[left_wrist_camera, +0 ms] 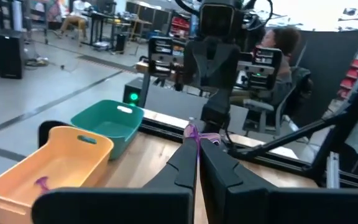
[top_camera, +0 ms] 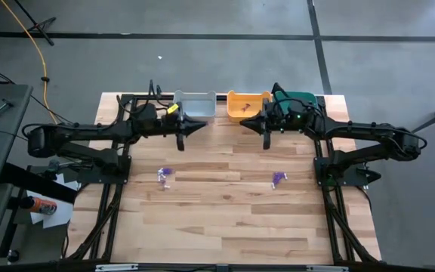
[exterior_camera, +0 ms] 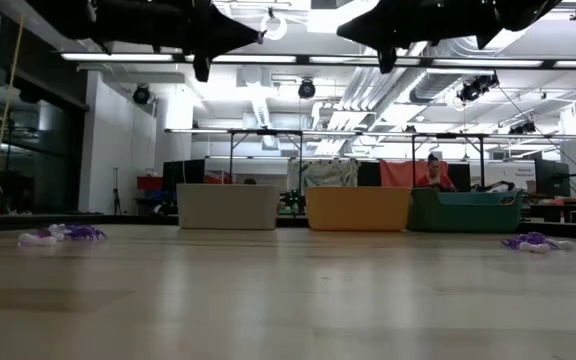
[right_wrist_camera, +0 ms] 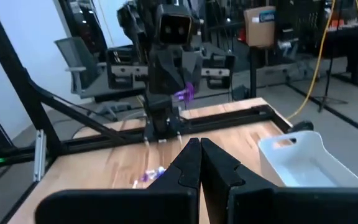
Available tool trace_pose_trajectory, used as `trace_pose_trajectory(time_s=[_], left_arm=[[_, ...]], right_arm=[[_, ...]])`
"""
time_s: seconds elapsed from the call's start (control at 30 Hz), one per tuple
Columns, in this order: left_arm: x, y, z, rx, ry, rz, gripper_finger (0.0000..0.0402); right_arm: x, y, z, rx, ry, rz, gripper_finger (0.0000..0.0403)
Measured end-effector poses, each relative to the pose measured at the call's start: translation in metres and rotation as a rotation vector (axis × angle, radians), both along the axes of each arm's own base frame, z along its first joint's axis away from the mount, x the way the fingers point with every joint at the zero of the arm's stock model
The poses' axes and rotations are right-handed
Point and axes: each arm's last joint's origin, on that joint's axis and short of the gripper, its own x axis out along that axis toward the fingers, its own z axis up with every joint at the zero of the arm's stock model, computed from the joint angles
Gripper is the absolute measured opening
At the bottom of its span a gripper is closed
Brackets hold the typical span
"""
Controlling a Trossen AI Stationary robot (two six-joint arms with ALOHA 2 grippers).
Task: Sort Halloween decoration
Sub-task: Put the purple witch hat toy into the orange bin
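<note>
Overhead, table-level, two facing wrist views

Grey bin (top_camera: 195,104), orange bin (top_camera: 248,104) and teal bin (top_camera: 296,99) on a light wood-grain table (top_camera: 225,219). Purple Halloween decoration (top_camera: 165,175); both arms dark.

Grey bin (top_camera: 195,105), orange bin (top_camera: 248,104) and teal bin (top_camera: 296,99) are standing in a row along the wooden table's (top_camera: 225,219) far edge.

Around me: grey concrete floor (top_camera: 202,68), bright strip lights (exterior_camera: 268,58) overhead, desks far back, a person (exterior_camera: 434,172) seated there.
</note>
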Motion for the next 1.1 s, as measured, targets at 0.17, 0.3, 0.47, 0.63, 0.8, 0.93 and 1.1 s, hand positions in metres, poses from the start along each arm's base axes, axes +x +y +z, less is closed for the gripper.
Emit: trace_pose_trajectory(time_s=[0.17,0.3,0.47,0.63,0.8,0.93,1.1], left_arm=[[0.000,0.000,0.002,0.001,-0.003,-0.008,0.0000],[0.000,0.000,0.002,0.001,-0.004,-0.008,0.0000],[0.000,0.000,0.002,0.001,-0.004,-0.008,0.0000],[0.000,0.000,0.002,0.009,-0.003,-0.006,0.0000],[0.010,0.005,-0.002,-0.001,0.068,0.039,0.0000],[0.039,0.018,-0.003,0.035,0.213,0.042,0.0000],[0.085,0.043,-0.018,0.099,0.357,0.042,0.0000]], right_arm=[[0.000,0.002,0.000,0.001,0.005,0.008,0.0000],[0.001,0.003,0.000,0.013,0.005,0.011,0.0000],[0.001,0.003,0.000,0.013,0.005,0.010,0.0000],[0.001,0.003,0.000,0.013,0.005,0.010,0.0000],[0.001,0.003,0.000,0.013,0.004,0.010,0.0000],[0.001,0.002,0.002,0.005,-0.018,-0.004,0.0000],[0.001,0.002,0.009,-0.019,-0.092,-0.003,0.0000]])
